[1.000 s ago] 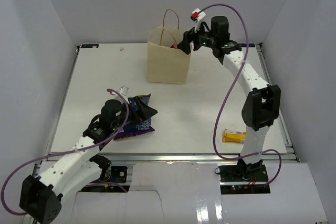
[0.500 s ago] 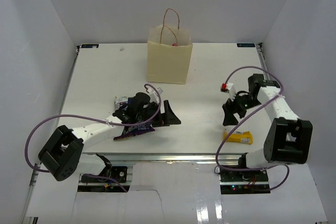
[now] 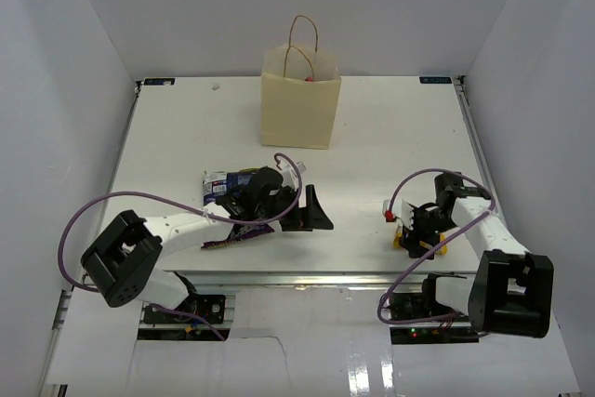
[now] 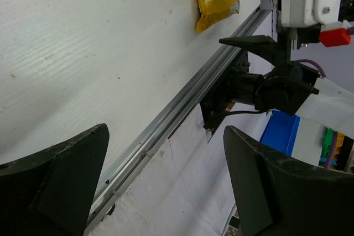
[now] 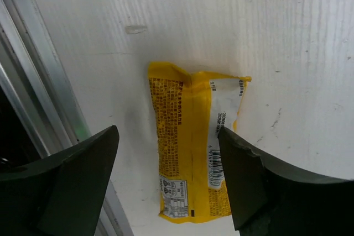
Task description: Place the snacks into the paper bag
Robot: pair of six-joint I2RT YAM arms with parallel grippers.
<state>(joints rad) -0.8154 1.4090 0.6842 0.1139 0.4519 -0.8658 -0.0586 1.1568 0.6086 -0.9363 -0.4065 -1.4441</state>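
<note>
White tabletop carries the paper bag at its far edge; yellow bar lies by the near right corner, my right gripper spread above it; next I should lower and pinch; left gripper spread, empty.

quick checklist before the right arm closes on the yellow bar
1. The right gripper is open: ok.
2. The yellow bar lies flat between its fingers: ok.
3. The finger beside the edge rail has room to come down: cannot tell.
4. The gripper is low enough to close on the bar: cannot tell.
5. The paper bag is upright with its mouth open: ok.
6. The left gripper is open, empty and apart from the right arm: ok.
</note>
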